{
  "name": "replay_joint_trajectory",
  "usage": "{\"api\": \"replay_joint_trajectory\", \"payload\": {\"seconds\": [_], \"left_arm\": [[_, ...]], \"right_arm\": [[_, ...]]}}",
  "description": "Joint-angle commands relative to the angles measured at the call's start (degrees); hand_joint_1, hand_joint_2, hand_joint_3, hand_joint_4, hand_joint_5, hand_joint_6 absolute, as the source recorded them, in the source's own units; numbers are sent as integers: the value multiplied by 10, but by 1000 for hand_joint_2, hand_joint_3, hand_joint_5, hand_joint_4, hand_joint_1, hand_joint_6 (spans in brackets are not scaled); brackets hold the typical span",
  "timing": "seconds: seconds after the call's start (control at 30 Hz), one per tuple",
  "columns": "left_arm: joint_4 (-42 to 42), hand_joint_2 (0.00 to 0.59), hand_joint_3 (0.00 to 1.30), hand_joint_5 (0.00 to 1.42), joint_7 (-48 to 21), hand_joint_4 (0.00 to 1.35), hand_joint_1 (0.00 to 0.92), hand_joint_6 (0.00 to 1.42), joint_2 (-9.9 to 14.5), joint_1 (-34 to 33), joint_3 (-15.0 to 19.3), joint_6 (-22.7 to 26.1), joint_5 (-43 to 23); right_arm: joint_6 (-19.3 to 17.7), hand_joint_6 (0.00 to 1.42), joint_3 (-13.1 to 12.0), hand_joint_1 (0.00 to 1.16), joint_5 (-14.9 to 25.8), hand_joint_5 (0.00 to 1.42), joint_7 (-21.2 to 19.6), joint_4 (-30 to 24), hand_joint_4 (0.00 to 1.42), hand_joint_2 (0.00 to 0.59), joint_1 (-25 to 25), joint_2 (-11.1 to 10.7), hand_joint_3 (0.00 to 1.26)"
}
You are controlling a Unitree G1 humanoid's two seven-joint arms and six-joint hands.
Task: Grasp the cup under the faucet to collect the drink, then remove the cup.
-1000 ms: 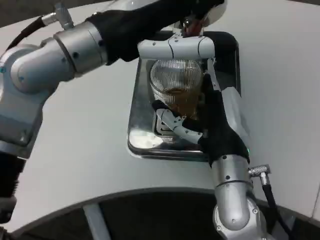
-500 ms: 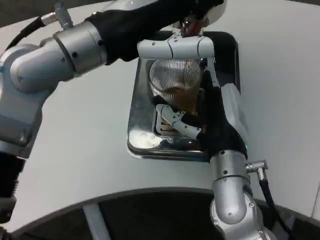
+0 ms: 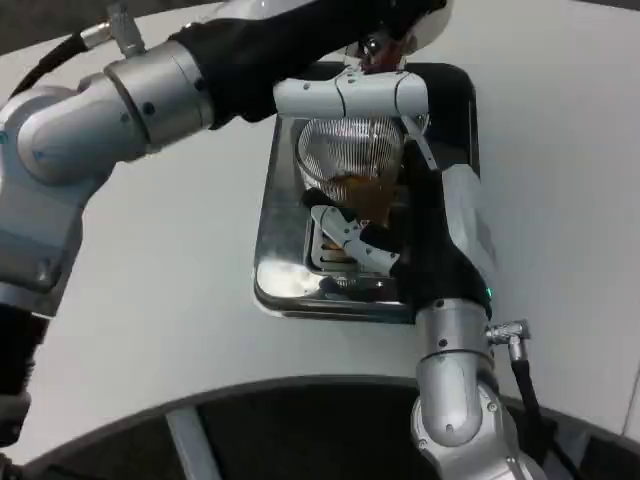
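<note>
Cup (image 3: pixel 350 160) clear, fine vertical ribbing, amber-brown drink inside. Tray (image 3: pixel 285 260) mirror silver, centre of frame. Table (image 3: pixel 170 290) plain white. Right hand (image 3: pixel 385 245) white and black. Left forearm (image 3: pixel 110 110) silver, black sleeve toward wrist.

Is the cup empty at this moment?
No, the clear ribbed cup held by the right robot hand has brown drink in its lower part.
</note>
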Motion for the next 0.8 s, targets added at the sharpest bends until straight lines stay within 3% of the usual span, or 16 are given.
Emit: {"api": "replay_joint_trajectory", "payload": {"seconds": [0.03,0.33,0.8], "left_arm": [[3,122,93,0,-10,0,0,92,14,19,-1,10,8],[1,118,103,0,-9,0,0,92,15,21,2,7,6],[-18,104,81,22,3,0,0,102,8,37,20,-3,-14]], "right_arm": [[12,348,15,732,-6,331,-11,15,270,234,4,23,177],[4,476,22,746,-20,453,-52,12,406,239,11,26,315],[-19,650,24,776,-17,573,-108,1,493,246,25,29,408]]}}
